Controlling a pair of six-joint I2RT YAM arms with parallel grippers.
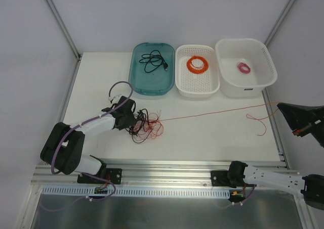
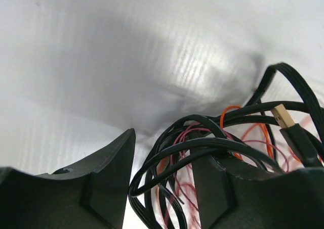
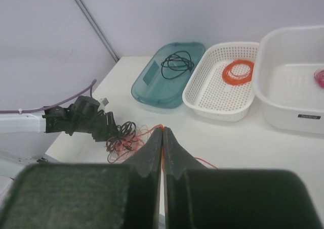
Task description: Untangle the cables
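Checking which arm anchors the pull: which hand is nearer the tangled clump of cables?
Left. The left hand sits right against the clump, at its left edge. The right hand is far off at the table's right edge, pinching a red wire running from it.

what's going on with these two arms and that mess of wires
The two arms are untangling a clump of cables on the table. The left claw sits at the clump, fingers apart, with black cord between them. The right claw is shut on an orange wire, which runs taut from the clump toward the table's right edge. The rest of the clump is not yet sorted out.
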